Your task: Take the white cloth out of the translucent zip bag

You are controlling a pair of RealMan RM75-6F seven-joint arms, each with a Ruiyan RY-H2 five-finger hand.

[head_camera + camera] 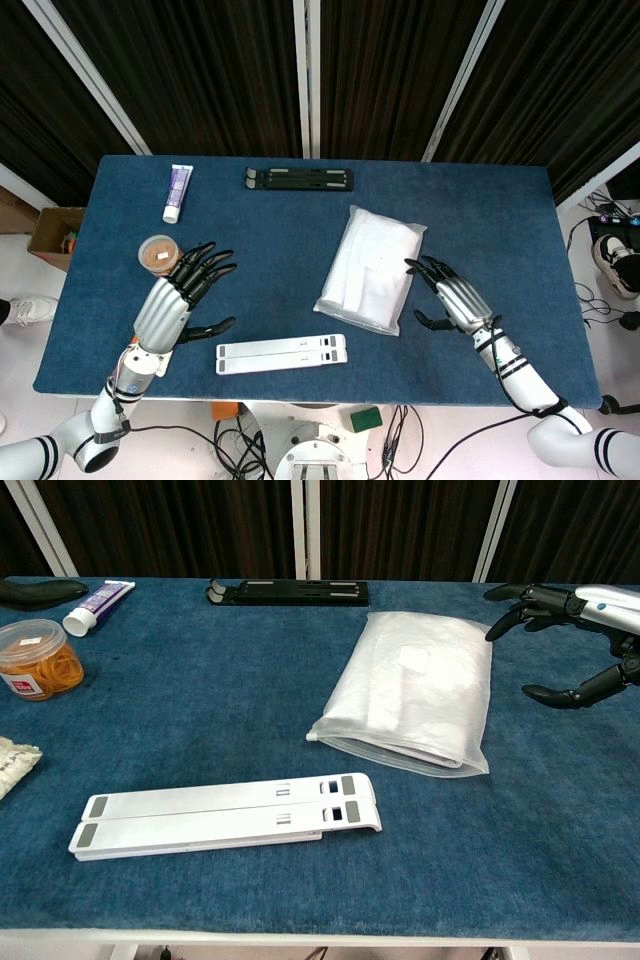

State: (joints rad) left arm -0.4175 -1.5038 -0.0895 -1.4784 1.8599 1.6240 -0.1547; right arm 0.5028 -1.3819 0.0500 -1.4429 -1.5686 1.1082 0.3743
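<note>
The translucent zip bag lies flat on the blue table, right of centre, with the folded white cloth showing inside it. My right hand hovers just right of the bag, fingers spread and pointing toward it, holding nothing. My left hand is at the left of the table, fingers apart and empty, well away from the bag. Only a dark fingertip of the left hand shows at the chest view's top left edge.
A white folding stand lies near the front edge. A black stand lies at the back. A toothpaste tube and a round tub of rubber bands sit at the left.
</note>
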